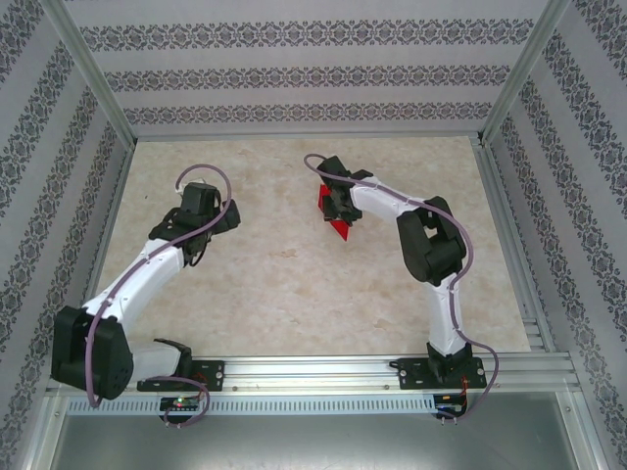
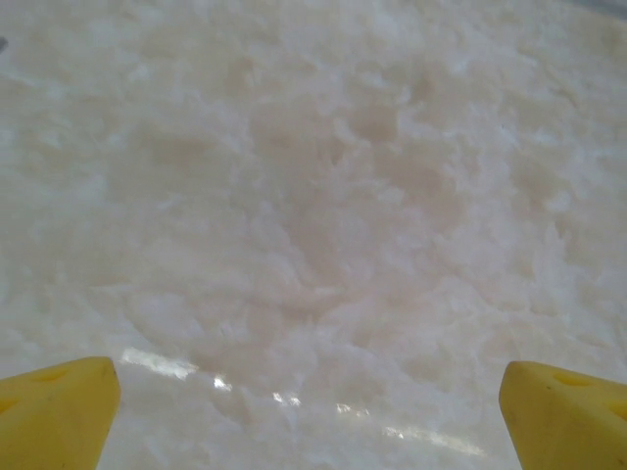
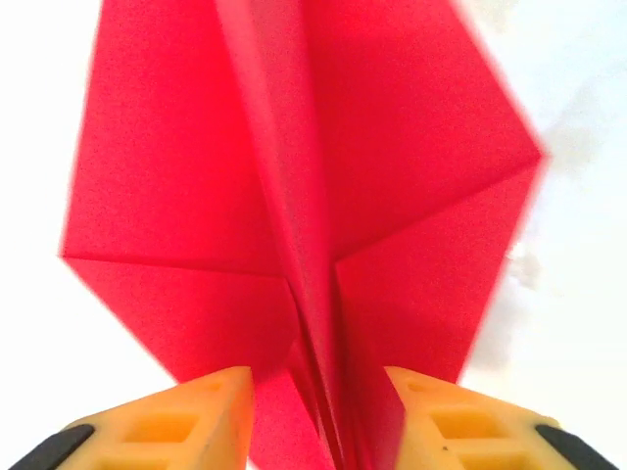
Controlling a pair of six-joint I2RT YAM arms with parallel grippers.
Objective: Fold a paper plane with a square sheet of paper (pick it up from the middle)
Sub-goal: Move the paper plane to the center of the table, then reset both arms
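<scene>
The paper plane (image 3: 294, 176) is bright red, folded to a dart with a raised centre crease and two wings spread flat. In the top view the paper plane (image 1: 340, 231) lies on the table at centre right, partly under the right arm's wrist. My right gripper (image 3: 318, 377) straddles the centre crease at the tail end; its yellow fingers (image 3: 196, 401) stand apart on either side, with a gap to the paper. From above, the right gripper (image 1: 336, 208) sits directly over the plane. My left gripper (image 2: 309, 377) is wide open over bare table, left of centre (image 1: 199, 196).
The table (image 1: 274, 284) is a pale marbled surface, boxed in by patterned walls with aluminium posts (image 1: 98, 88). A metal rail (image 1: 323, 377) carrying both arm bases runs along the near edge. A second rail (image 1: 524, 294) lines the right side.
</scene>
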